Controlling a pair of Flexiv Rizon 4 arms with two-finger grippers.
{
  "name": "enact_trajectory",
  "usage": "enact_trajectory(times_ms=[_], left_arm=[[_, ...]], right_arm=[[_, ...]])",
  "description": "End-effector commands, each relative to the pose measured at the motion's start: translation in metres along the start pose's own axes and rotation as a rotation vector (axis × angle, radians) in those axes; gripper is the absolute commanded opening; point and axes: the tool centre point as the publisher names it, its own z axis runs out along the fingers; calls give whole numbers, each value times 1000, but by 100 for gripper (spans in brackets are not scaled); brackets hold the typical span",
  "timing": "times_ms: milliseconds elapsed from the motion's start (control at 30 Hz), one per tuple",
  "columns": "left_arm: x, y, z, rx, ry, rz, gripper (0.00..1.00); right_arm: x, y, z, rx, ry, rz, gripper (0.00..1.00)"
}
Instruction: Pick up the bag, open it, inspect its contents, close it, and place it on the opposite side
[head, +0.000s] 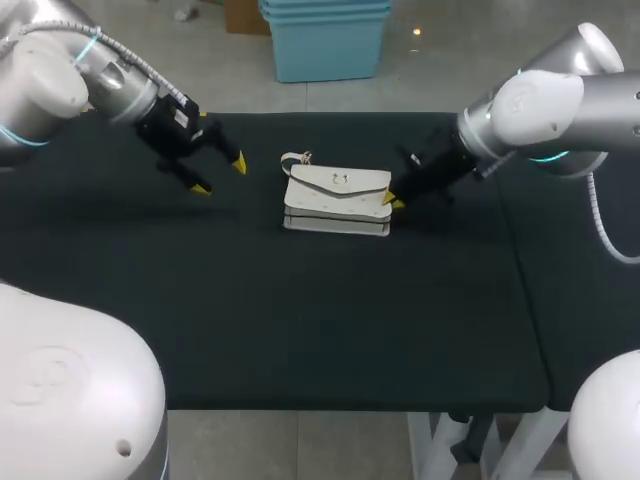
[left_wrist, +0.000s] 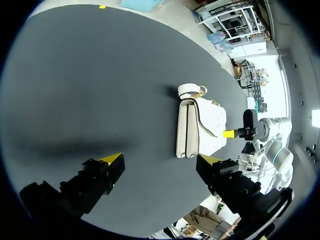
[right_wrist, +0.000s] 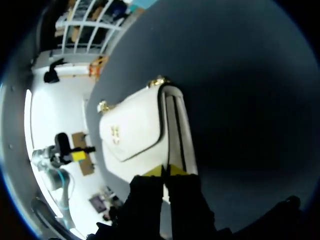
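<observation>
- The small white handbag with a flap front (head: 337, 200) lies flat a little above the centre of the head view, on the table covered with black cloth (head: 300, 330).
- The right gripper (head: 392, 201) is at the bag's right end. Its yellow tips are together and touch that end, and you can see the bag's edge held between them.
- The left gripper (head: 219, 175) hangs to the upper left of the bag, well apart from it, with its jaws wide apart and holding nothing.
- I judge the bag to be light and half-stiff. The body keeps its box shape, but the flap will bend, and the smooth surface may slip between narrow tips.
- A good hold, I think, is one short end, or the gold-coloured ring with the small strap (left_wrist: 200, 92) at the far corner. To open it, take the flap's free edge near the little gold clasp (right_wrist: 114, 132).
- The bag lies far from every table edge, with dark cloth all round it, so both arms have room to move. The front edge, at the bottom of the head view, is farther than the back one.
</observation>
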Motion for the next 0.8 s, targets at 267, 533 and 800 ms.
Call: enact_trajectory(times_ms=[267, 533, 800], left_arm=[[4, -6, -2, -35, -15, -2, 100], [4, -6, -2, -35, -15, -2, 100], [-2, -15, -7, -76, -45, 15, 100]], right_arm=[[0, 11, -3, 53, 1, 0, 0], [0, 11, -3, 53, 1, 0, 0], [-4, 24, -6, 41, -38, 0, 0]])
